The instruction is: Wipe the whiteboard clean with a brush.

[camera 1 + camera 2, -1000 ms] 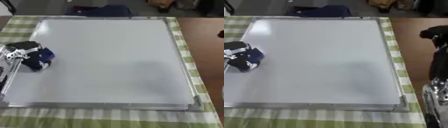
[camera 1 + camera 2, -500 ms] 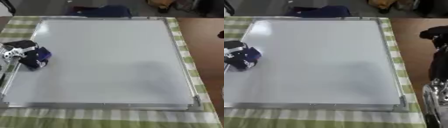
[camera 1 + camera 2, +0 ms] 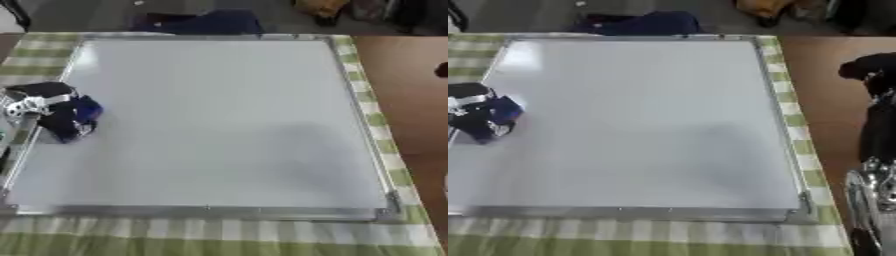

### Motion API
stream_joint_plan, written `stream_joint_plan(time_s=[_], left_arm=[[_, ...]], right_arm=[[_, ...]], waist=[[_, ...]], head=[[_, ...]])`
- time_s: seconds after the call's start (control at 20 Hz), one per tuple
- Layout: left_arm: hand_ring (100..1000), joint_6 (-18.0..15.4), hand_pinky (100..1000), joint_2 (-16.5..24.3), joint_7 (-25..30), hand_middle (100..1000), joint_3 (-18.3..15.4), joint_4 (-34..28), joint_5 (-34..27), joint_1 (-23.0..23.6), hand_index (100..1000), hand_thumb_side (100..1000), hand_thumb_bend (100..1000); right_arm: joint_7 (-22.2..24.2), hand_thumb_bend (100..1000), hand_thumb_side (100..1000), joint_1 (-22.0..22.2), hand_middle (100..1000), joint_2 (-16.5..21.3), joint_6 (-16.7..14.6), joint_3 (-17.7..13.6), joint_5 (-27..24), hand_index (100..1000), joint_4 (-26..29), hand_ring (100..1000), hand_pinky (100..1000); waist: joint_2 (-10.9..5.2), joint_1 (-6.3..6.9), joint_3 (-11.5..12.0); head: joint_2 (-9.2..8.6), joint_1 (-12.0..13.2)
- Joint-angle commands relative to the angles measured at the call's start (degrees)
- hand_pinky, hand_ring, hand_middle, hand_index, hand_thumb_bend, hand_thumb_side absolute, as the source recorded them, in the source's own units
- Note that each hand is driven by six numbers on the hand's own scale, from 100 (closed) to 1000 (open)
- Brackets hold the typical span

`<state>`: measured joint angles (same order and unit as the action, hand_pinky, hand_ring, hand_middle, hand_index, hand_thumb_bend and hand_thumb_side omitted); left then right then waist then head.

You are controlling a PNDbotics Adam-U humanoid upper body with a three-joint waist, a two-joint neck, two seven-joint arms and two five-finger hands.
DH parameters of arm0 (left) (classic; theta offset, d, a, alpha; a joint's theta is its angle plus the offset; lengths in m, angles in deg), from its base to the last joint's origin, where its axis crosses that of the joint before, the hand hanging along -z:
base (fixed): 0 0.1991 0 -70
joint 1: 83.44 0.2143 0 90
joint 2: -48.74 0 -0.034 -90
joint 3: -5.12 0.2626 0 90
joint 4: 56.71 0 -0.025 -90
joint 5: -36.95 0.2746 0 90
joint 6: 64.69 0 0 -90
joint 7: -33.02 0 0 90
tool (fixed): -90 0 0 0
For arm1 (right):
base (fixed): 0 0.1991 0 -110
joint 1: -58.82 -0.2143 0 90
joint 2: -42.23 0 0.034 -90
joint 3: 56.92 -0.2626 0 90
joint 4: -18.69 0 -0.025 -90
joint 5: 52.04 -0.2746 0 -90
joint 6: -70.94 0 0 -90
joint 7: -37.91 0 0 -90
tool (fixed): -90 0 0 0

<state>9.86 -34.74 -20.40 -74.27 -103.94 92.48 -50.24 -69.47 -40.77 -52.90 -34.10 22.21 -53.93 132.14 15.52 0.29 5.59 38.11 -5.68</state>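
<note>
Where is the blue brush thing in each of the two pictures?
Left eye view: the blue brush sits at the whiteboard's left side, about halfway down, in the robot's left hand.
Right eye view: the same brush shows closer to the picture's left edge, again about halfway down the board.
Shared landmark: the whiteboard's near right corner, on the green checked cloth, shows in both views.

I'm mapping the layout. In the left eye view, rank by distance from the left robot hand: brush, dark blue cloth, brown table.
From the left robot hand:
1. Brush, in its grasp.
2. Dark blue cloth, beyond the whiteboard's far edge.
3. Brown table, far right.
</note>
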Motion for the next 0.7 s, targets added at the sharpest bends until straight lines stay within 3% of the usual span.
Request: stream_joint_plan(time_s=[0.05, 0.7], left_arm=[[462, -0.70, 335, 0.41, 1.70, 229, 1.22, -2.34, -1.85, -0.52, 100, 513, 100], [455, -1.14, 325, -0.04, 6.39, 226, 5.84, -9.92, -8.41, -0.07, 100, 532, 100]], right_arm=[[-0.05, 100, 894, -0.42, 412, 0.88, 0.12, -0.11, 0.04, 537, 1.14, 557, 580], [0.02, 100, 897, -0.49, 411, 0.79, 0.14, -0.02, 0.07, 537, 1.14, 557, 581]], waist=[[-1.00, 0.10, -0.12], [-0.89, 0.11, -0.33]], head=[[-0.60, 0.09], [-0.68, 0.43]])
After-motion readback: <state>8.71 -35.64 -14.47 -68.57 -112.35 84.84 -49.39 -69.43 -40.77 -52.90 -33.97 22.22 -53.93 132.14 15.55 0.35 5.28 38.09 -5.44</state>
